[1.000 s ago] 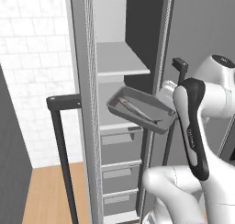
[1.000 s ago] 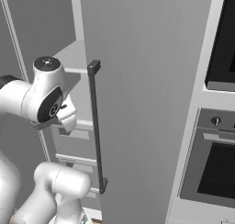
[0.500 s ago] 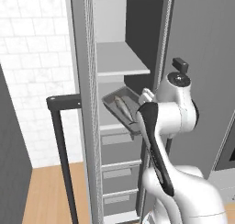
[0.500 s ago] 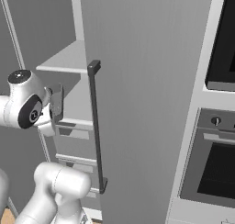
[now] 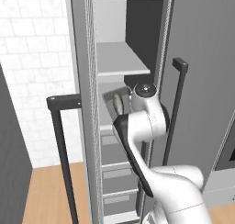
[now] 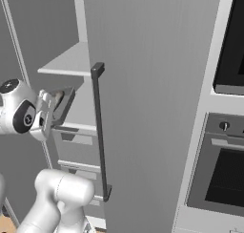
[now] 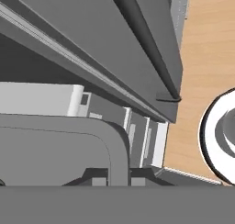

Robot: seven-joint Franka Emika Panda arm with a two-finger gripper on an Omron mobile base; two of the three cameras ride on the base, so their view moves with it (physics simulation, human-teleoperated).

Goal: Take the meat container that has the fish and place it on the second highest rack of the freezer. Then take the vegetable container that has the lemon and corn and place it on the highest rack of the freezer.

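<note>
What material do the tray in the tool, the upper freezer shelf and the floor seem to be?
Tray: grey, matte, rounded rim, probably plastic. Upper shelf: flat, white, opaque, maybe plastic or painted metal. Floor: warm orange-brown with faint grain, looks like wood.

Left base view: from behind the arm on its left, facing forward and slightly down, close to the open freezer (image 5: 87, 103), looking into its interior past the door edge. Right base view: from behind on the right, close to the outside of the freezer door (image 6: 152, 84), oven column at its right edge. Both share the upper white shelf (image 5: 120, 58) (image 6: 66, 60). Hand view: tilted, very near the grey tray's rim (image 7: 117, 145), looking down the drawer fronts to the wood floor (image 7: 206, 48).
</note>
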